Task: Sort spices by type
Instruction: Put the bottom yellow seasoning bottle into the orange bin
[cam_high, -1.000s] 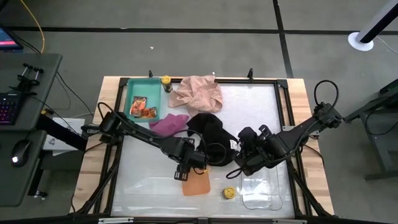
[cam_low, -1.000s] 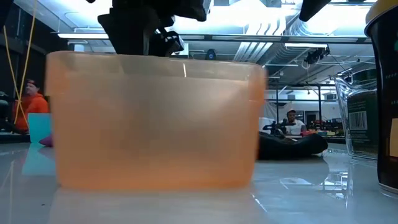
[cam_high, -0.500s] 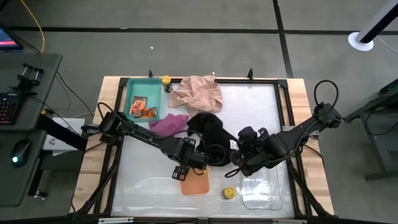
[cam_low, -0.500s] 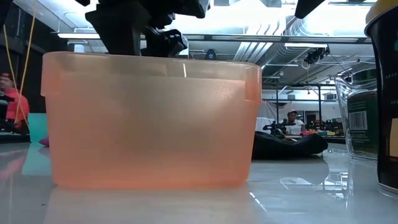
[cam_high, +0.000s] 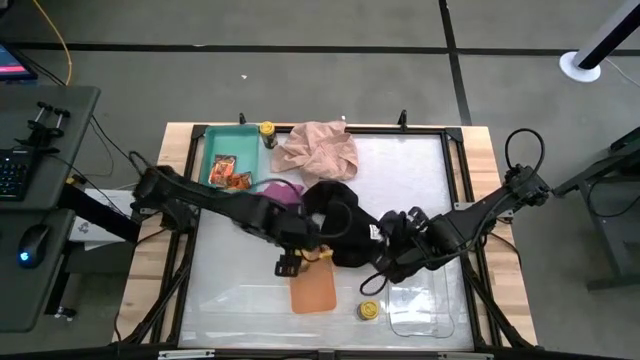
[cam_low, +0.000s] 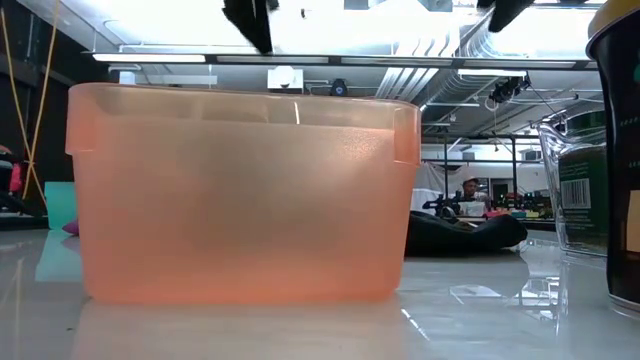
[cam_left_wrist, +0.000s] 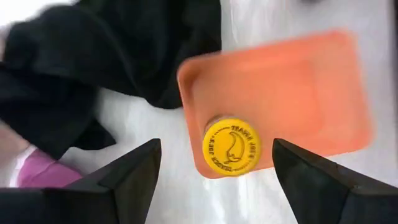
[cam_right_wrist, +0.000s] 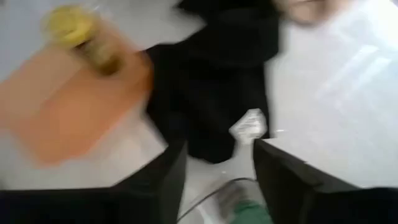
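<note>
A spice jar with a yellow lid (cam_left_wrist: 230, 147) stands upright inside the orange tray (cam_high: 313, 288), at one corner. My left gripper (cam_high: 290, 266) hangs open above it, a finger on either side (cam_left_wrist: 216, 144), touching nothing. A second yellow-lidded jar (cam_high: 370, 311) stands on the table between the orange tray and the clear tray (cam_high: 420, 310). A third one (cam_high: 267, 130) stands at the far edge. Orange-red packets (cam_high: 228, 172) lie in the teal tray (cam_high: 245, 140). My right gripper (cam_high: 380, 278) is open over the black cloth's near edge (cam_right_wrist: 217, 146), touching nothing.
A black cloth (cam_high: 340, 215) lies in the table's middle, just beyond the orange tray. A magenta cloth (cam_high: 272, 198) lies to its left and a pink cloth (cam_high: 315, 148) at the far edge. A dark frame (cam_high: 455, 200) rims the white work surface.
My left gripper has risen from just above the orange tray and drawn back a little toward the table's far left. The orange tray has shifted slightly and now sits still and level.
</note>
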